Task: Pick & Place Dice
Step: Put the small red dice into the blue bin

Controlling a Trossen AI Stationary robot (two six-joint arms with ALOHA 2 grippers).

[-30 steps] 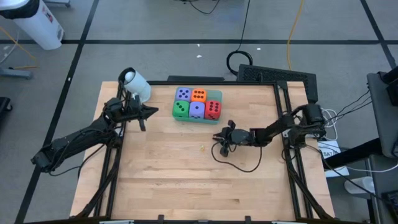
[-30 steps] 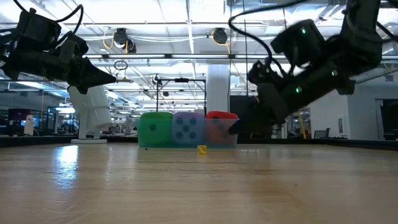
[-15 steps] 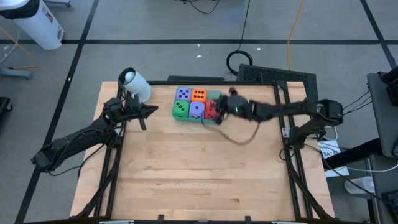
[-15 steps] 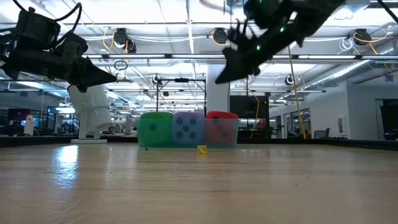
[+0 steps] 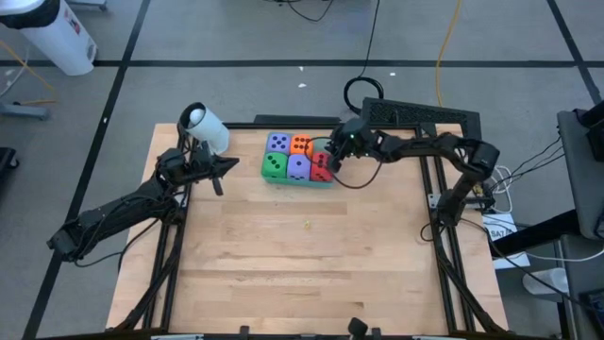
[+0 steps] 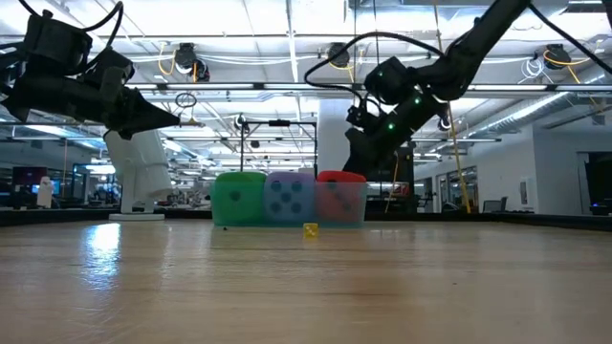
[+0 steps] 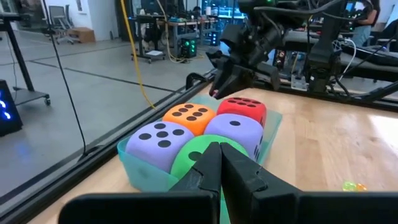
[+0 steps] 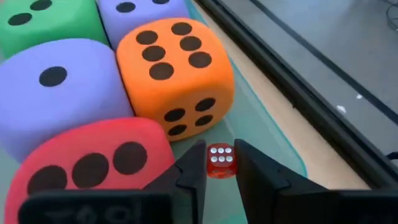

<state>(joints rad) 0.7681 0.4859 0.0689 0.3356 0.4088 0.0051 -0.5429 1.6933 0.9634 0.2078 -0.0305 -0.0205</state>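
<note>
A teal tray at the table's far middle holds five big soft dice: purple, orange, green, purple and red. My right gripper hangs over the tray's bare far right corner, beside the orange die, shut on a tiny clear red die. My left gripper waits shut, just left of the tray, pointing level at the green die. My right gripper pinches the tiny red die by two opposite faces between its two fingertips. The fingers slant down from the table's right side. The die sits upright, its six-pip face toward the wrist camera; whether it touches the tray floor I cannot tell.
A tiny yellow die lies on the bare wood in the middle of the table. A white cylinder stands at the far left, behind my left arm. A black bar runs along the far right edge.
My right gripper has swung from the middle right of the table up and toward the far edge, to the tray's far right corner, and has tipped more steeply down. The big dice and the tray have stayed where they were.
</note>
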